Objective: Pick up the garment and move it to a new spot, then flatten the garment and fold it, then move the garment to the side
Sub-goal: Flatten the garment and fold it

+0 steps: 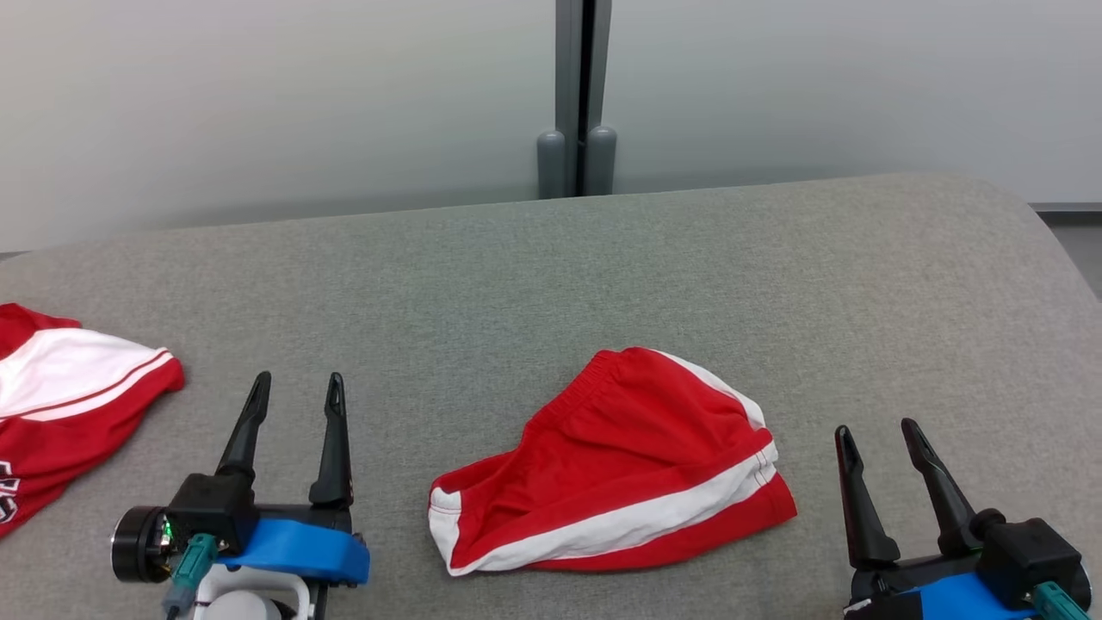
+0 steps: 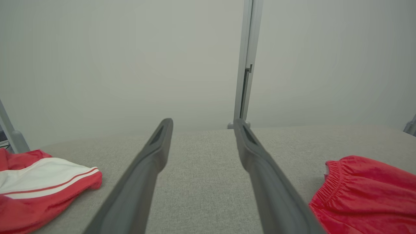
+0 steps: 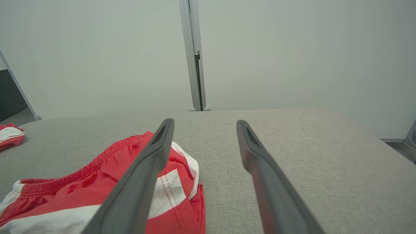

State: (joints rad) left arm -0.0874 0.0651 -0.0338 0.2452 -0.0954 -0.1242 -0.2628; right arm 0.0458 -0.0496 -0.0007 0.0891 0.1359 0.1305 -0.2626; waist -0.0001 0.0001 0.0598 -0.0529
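Grey padded surface [image 1: 551, 275], pale wall behind. At its near edge, the left gripper [image 1: 299, 379] and right gripper [image 1: 876, 428] hover with fingers spread, holding nothing. Between them, nearer the right, lies the crumpled red-and-white garment [image 1: 620, 465]. A second red garment [image 1: 60, 387] lies far left.

Grey bench [image 1: 516, 267] carries red shorts [image 1: 620, 465] and second garment [image 1: 60, 405]
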